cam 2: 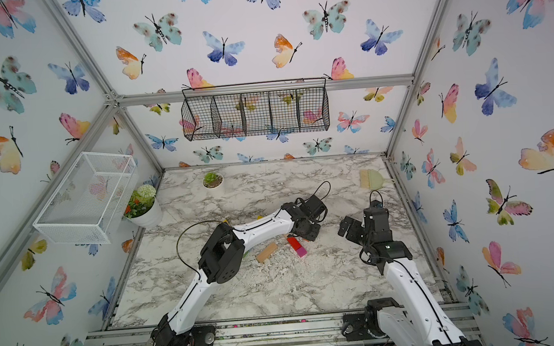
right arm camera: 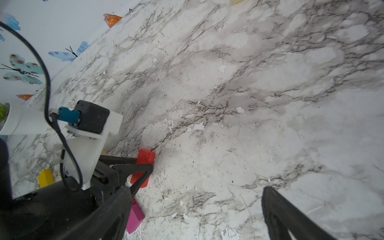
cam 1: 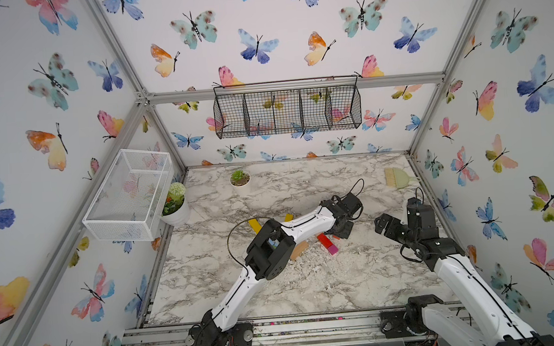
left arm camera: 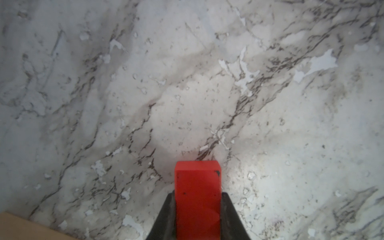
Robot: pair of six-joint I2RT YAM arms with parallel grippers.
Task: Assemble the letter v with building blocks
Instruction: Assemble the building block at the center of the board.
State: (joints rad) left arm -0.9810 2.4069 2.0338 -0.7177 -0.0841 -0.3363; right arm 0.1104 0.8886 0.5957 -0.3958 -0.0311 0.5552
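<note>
My left gripper (left arm camera: 197, 195) is shut on a red block (left arm camera: 197, 178), which sticks out past its black fingers just above the marble table (left arm camera: 207, 83). The right wrist view shows the same held red block (right arm camera: 145, 158). In both top views this gripper (cam 1: 339, 230) sits low at mid-table. Beside it lie a second red block (cam 1: 323, 240), a magenta cube (cam 1: 333, 249) and a tan bar (cam 1: 299, 249). Two yellow bars (cam 1: 254, 225) (cam 1: 288, 217) peek out behind the left arm. My right gripper (right arm camera: 195, 218) (cam 1: 381, 225) hovers open and empty to the right.
A small succulent pot (cam 1: 239, 180) and a flower pot (cam 1: 175, 209) stand at the back left. A green hand brush (cam 1: 397, 177) lies at the back right. A white wire basket (cam 1: 127, 197) hangs on the left wall, a black one (cam 1: 287, 108) on the back wall.
</note>
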